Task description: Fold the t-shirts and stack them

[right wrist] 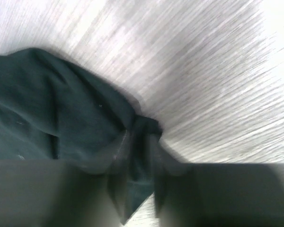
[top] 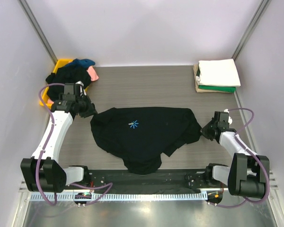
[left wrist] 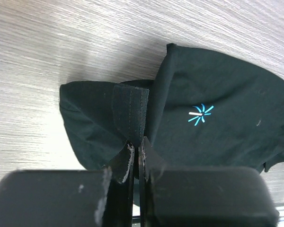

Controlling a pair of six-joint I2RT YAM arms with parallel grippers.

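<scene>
On the table, centre: black t-shirt lay spread, starburst mark up | left gripper was clamped tight on its left hem fold | right gripper stood narrow, pinching a bunch of its right edge, view blurred | folded stack, white over green, sat far right | heap of shirts lay on yellow tray, far left

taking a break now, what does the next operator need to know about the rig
Left gripper: shut on the black t-shirt, at its left edge.
Right gripper: at the shirt's right edge, cloth between its jaws; view blurred, grip uncertain.
Done: folded stack, white on top, far right corner.
Left: fold the black one, lying loosely spread mid-table; then the unfolded pile on the yellow tray, far left.
</scene>
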